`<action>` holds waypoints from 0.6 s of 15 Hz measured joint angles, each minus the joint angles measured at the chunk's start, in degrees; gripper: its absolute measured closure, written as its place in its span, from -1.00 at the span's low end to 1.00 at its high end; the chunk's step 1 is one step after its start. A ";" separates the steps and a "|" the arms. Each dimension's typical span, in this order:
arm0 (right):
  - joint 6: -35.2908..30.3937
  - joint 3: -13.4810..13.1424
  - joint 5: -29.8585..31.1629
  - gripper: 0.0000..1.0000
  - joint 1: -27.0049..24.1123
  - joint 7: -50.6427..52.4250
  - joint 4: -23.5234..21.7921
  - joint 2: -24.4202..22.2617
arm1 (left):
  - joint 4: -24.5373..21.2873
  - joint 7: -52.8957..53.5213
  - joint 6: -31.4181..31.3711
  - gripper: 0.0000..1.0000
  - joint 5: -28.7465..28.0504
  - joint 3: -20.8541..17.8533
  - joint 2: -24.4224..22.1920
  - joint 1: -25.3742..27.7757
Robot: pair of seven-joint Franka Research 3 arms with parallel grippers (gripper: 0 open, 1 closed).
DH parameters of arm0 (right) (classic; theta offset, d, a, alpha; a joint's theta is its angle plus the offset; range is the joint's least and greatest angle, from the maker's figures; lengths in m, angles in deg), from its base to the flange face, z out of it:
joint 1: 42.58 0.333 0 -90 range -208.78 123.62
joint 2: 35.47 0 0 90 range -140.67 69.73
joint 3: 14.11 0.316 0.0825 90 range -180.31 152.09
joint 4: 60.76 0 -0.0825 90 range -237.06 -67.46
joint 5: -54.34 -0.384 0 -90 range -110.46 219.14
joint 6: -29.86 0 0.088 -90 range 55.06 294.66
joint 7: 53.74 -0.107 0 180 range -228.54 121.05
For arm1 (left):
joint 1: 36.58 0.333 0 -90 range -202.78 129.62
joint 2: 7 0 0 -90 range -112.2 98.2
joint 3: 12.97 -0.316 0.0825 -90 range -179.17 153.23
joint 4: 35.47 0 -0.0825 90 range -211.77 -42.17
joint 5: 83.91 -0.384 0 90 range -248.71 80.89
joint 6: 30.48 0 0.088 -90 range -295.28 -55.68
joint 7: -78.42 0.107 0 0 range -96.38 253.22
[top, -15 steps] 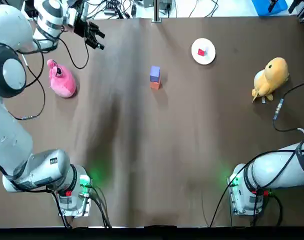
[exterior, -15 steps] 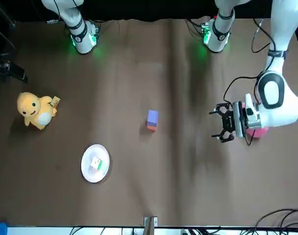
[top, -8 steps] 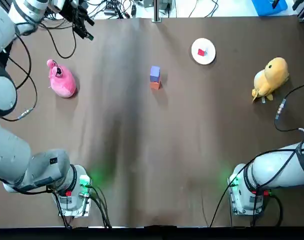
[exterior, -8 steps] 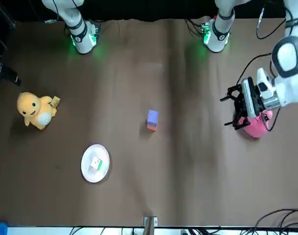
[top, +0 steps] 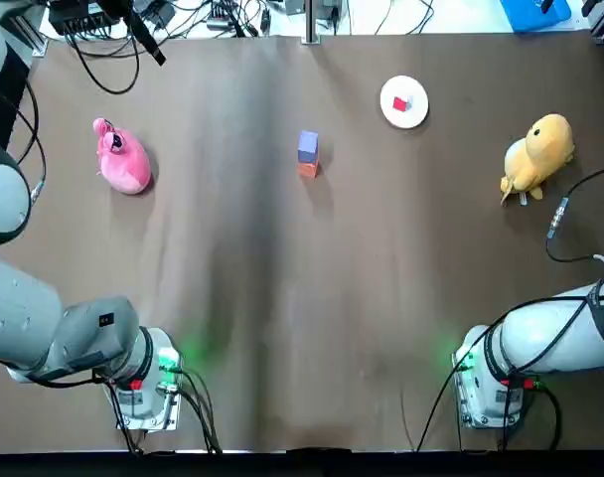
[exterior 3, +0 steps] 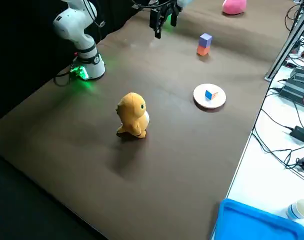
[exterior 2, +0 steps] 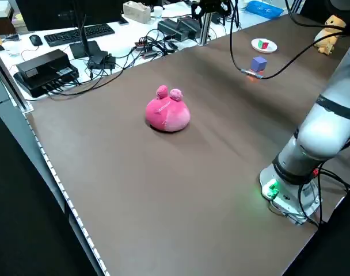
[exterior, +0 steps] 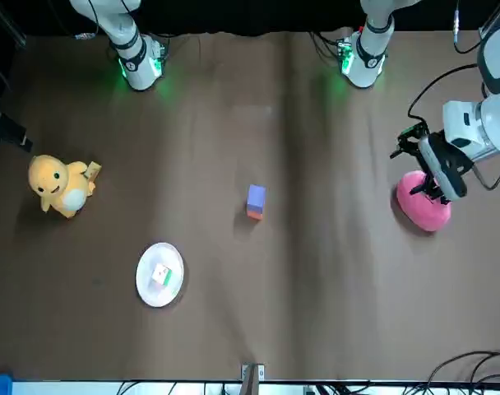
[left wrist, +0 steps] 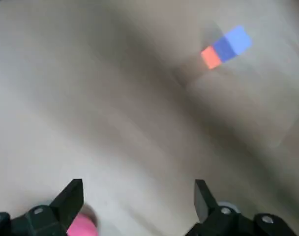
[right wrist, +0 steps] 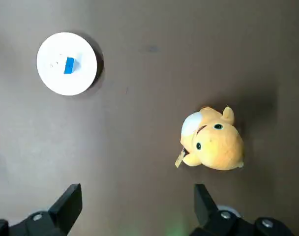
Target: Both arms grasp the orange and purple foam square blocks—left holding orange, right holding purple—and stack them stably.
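The purple block (top: 308, 145) sits on top of the orange block (top: 308, 169) near the far middle of the table, with no gripper touching the stack. In the left wrist view the purple block (left wrist: 231, 40) and orange block (left wrist: 210, 57) appear small and far off. My left gripper (exterior: 420, 169) hangs open and empty above the pink plush (exterior: 423, 210), well to the left of the stack. High over the right side of the table my right gripper (right wrist: 138, 199) is also open and empty, looking down on the yellow plush (right wrist: 213, 140).
A white plate (top: 403, 103) with a small cube lies to the far right of the stack. The yellow plush (top: 536, 154) stands at the right edge and the pink plush (top: 121, 159) at the left. Cables run along the far table edge.
My left gripper has moved further from the stack, toward the far left corner and past the pink plush. The two stacked blocks have not moved.
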 joint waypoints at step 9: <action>-0.01 0.38 0.01 -1.00 0.08 0.07 0.00 -0.01 | 6.44 -27.03 7.14 -0.98 -15.97 0.63 0.09 -0.29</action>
